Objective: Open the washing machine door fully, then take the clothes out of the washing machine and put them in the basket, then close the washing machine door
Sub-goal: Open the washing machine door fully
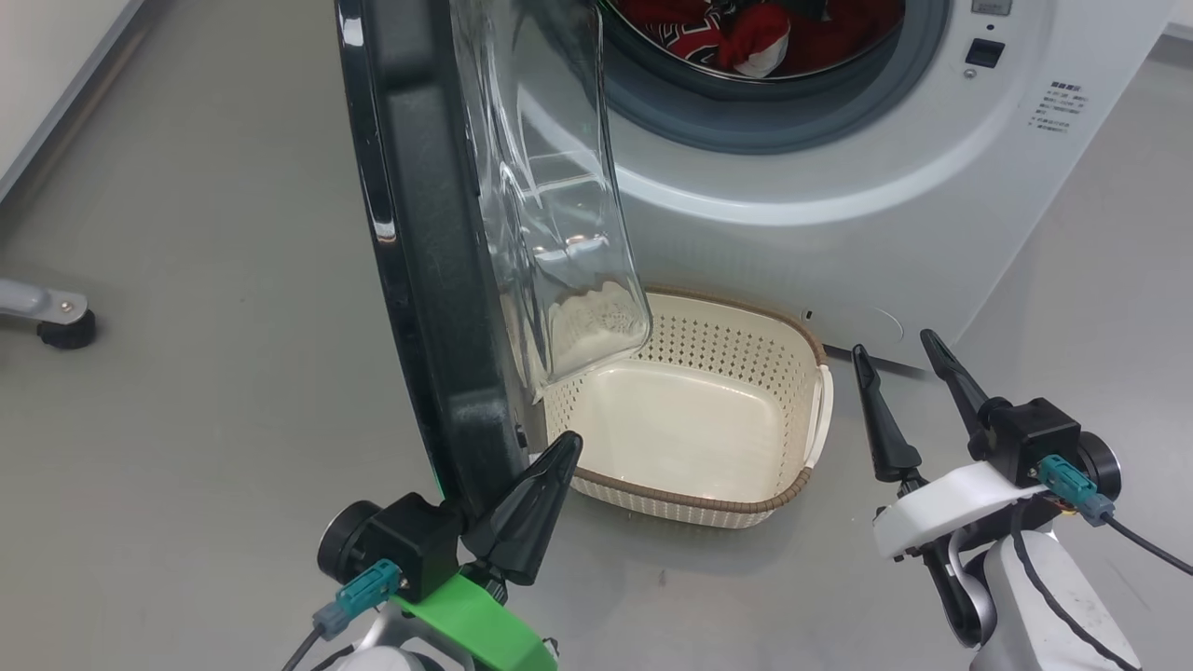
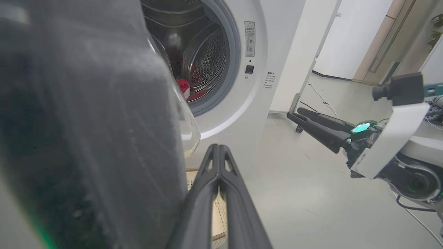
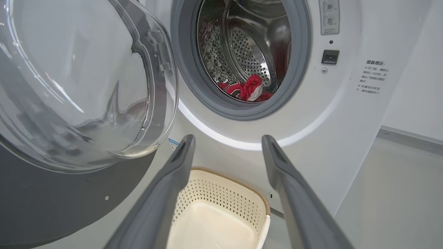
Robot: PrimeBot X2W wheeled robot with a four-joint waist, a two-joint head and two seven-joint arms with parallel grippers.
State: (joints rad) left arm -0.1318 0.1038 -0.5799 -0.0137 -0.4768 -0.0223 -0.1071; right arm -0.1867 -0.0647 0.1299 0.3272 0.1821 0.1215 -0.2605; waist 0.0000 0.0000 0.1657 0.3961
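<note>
Left end effector pinched closed beside one door; right end effector spread apart near one basket.

The left gripper is pointing upward just left of the basket, at its near corner, with its two dark fingers pressed together. The right gripper is hovering just right of the basket, fingers spread wide and gripping nothing.
</note>
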